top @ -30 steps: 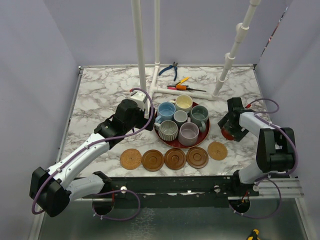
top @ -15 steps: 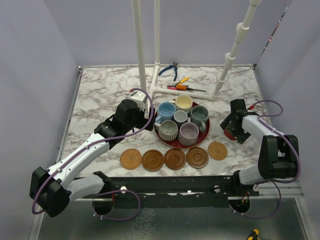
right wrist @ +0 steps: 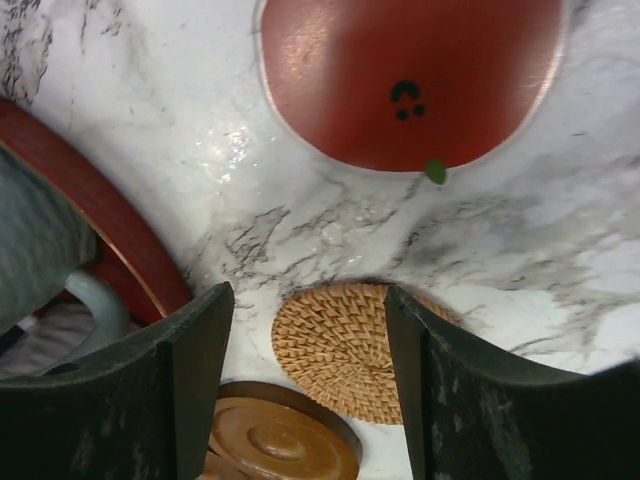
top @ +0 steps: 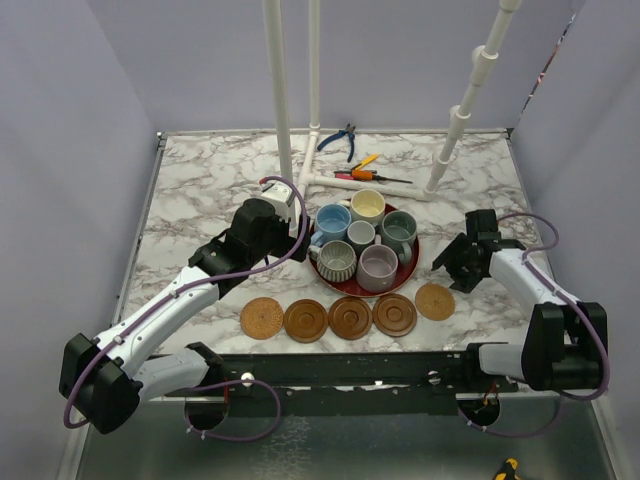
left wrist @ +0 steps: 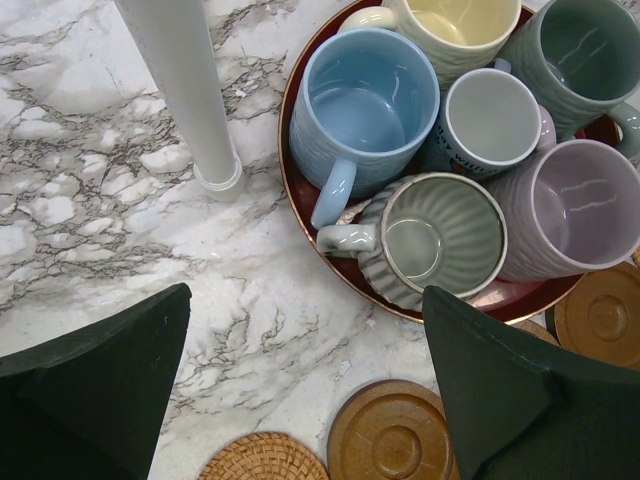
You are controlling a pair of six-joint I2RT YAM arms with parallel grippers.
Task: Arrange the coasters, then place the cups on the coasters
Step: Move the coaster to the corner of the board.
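Both spread apart: left gripper (left wrist: 305, 300) by cups (left wrist: 440, 230), right gripper (right wrist: 308, 295) seemingly over woven coaster (right wrist: 345, 350).

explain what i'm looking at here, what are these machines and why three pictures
The machines are a left arm and a right arm, robots bolted to a marble table. The wide picture looks down from above. The other two come from cameras on each wrist, with their dark jaws at the bottom. A red tray carries six mugs. Five coasters lie in a row before it, and a reddish coaster lies apart on the right. Both jaws stand open, holding nothing.
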